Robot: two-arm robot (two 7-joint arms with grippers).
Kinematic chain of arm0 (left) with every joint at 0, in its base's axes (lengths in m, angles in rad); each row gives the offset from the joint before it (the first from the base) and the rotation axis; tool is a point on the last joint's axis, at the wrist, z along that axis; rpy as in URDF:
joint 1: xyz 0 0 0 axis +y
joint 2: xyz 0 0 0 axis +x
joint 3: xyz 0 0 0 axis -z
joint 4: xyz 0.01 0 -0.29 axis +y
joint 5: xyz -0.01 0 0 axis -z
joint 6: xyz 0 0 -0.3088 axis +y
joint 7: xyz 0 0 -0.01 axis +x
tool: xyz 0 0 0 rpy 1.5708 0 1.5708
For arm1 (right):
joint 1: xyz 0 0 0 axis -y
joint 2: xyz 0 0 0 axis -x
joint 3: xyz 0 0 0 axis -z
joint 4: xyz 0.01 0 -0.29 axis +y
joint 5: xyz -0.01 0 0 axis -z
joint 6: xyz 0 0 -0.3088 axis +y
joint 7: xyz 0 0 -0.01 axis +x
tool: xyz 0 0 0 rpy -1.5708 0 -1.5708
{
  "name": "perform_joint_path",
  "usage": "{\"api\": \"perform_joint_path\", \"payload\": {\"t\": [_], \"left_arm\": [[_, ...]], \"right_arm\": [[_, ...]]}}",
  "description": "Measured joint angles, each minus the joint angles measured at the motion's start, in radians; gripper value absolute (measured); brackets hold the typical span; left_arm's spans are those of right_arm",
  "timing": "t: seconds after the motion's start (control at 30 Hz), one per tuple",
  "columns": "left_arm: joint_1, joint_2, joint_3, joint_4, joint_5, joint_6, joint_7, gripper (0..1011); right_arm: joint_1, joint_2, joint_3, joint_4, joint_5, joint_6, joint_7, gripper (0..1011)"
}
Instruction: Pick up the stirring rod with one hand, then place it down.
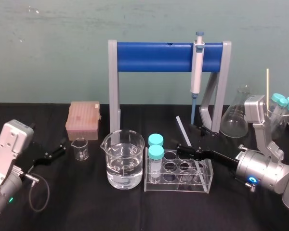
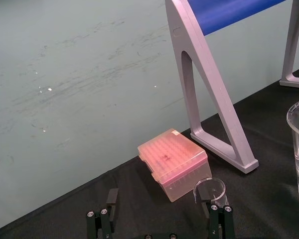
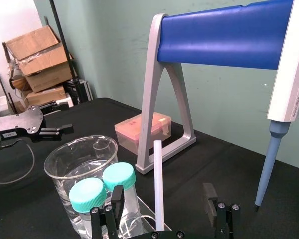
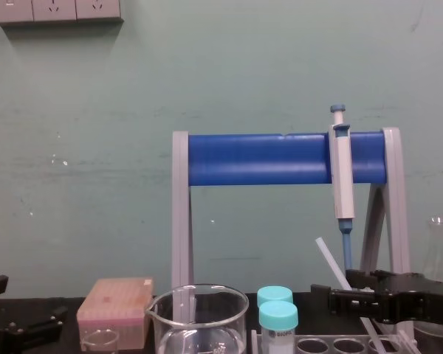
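The stirring rod (image 1: 181,128) is a thin whitish rod standing slanted in the test tube rack (image 1: 204,182). In the right wrist view the stirring rod (image 3: 158,184) runs up between the two black fingers, with a gap on each side. My right gripper (image 1: 191,139) is open around it, low over the table; the right gripper (image 3: 162,204) touches nothing. From the chest the stirring rod (image 4: 331,264) tilts upward beside the right gripper (image 4: 340,291). At the table's left my left gripper (image 1: 58,150) is parked and open.
A blue-barred stand (image 1: 154,57) holds the pipette (image 1: 197,67). In front stand a water-filled beaker (image 1: 124,161) and two teal-capped tubes (image 1: 156,153) in the rack. A pink tip box (image 1: 83,120) and a small beaker (image 1: 80,148) sit left, a flask (image 1: 235,118) right.
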Motion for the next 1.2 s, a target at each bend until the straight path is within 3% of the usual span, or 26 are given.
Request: {"api": "perform_joint_path", "payload": {"t": [0.13,0.3,0.87,1.07,1.2], "left_arm": [[0.0,0.0,0.0,0.0,0.0,0.0,0.0,1000],[0.0,0.0,0.0,0.0,0.0,0.0,0.0,1000],[0.0,0.0,0.0,0.0,0.0,0.0,0.0,1000],[0.0,0.0,0.0,0.0,0.0,0.0,0.0,1000],[0.0,0.0,0.0,0.0,0.0,0.0,0.0,1000]], "right_arm": [[0.0,0.0,0.0,0.0,0.0,-0.001,0.0,997],[-0.001,0.001,0.0,-0.001,0.0,-0.002,0.0,908],[-0.001,0.001,0.0,-0.001,0.0,-0.003,0.0,392],[-0.001,0.001,0.0,-0.001,0.0,-0.003,0.001,168],[-0.001,0.001,0.0,-0.001,0.0,-0.003,0.001,83]]}}
